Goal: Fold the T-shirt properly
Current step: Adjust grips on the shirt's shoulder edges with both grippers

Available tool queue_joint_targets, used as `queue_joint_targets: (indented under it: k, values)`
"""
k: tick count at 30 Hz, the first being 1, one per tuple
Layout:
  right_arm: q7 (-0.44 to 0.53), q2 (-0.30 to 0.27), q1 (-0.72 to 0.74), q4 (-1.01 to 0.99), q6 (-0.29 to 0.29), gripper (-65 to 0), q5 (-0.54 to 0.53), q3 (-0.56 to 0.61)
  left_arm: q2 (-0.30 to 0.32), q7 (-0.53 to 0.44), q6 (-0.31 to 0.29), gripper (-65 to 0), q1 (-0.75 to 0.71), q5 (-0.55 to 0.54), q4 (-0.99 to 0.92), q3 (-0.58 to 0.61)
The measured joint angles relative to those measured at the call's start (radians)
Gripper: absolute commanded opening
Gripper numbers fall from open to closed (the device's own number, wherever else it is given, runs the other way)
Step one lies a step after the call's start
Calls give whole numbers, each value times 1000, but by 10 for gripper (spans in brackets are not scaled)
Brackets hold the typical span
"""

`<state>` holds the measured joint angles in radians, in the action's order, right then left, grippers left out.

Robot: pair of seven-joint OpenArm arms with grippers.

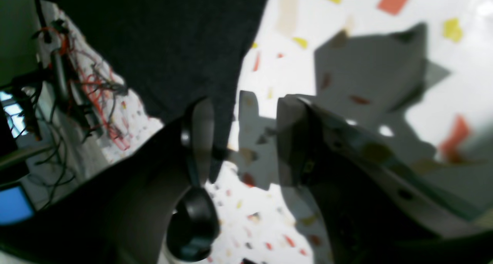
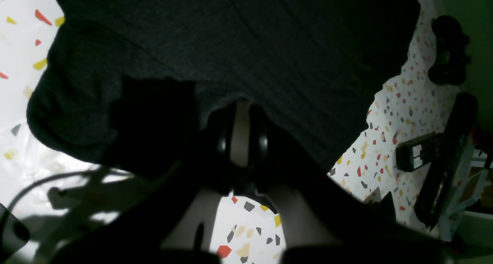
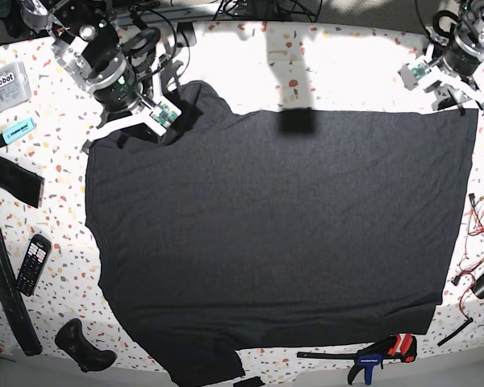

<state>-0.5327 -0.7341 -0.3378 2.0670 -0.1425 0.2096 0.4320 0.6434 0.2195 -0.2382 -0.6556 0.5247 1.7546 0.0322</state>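
The charcoal-black T-shirt (image 3: 274, 234) lies spread flat over most of the speckled white table (image 3: 339, 56). My right gripper (image 3: 157, 113) is at the shirt's top left, by the collar and shoulder. In the right wrist view its fingers (image 2: 239, 114) are pressed together at the fabric's (image 2: 250, 44) edge, shut on the shirt. My left gripper (image 3: 452, 85) is just above the shirt's top right corner. In the left wrist view it (image 1: 246, 141) is open, with bare table in the gap and the shirt's edge (image 1: 173, 44) beside one finger (image 1: 202, 133).
A black remote (image 3: 32, 264) (image 2: 418, 156), black strap pieces (image 3: 12, 179), a black controller (image 3: 81, 345) and a blue marker (image 3: 14, 131) lie along the left edge. A clamp (image 3: 379, 355) lies at the front. Red and black cables (image 3: 480, 234) (image 1: 96, 87) are at the right edge.
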Motion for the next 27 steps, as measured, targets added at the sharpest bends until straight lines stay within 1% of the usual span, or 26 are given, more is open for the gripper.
queue_joint_targets:
  k: [4,6,8,12,16,22,23,24,25,27]
  values:
    - [0,0,0,0,0,-650,0,0,0,12,-2,-389,36,0,-23,-1]
    - [0,0,0,0,0,-650,0,0,0,11,-8,-389,56,-36,-44,-2]
    - [0,0,0,0,0,-650,0,0,0,-8,-55,-389,66,-55,-69,-2]
    - [0,1,0,0,0,-650,0,0,0,-81,-54,-389,111,-55,-162,-2]
    - [0,0,0,0,0,-650,1,0,0,-87,-50,-389,177,-56,-252,-5]
    - [0,0,0,0,0,-650,0,0,0,-95,-51,-397,203,-55,-266,-5]
    - [0,0,0,0,0,-650,0,0,0,-113,-51,-416,204,-55,-266,-5]
    - [0,1,0,0,0,-650,1,0,0,-120,-51,-451,207,-55,-266,-5]
    - [0,1,0,0,0,-650,0,0,0,-135,-51,-498,207,-54,-266,-5]
    - [0,6,0,0,0,-650,0,0,0,-148,-51,-617,207,-55,-267,-5]
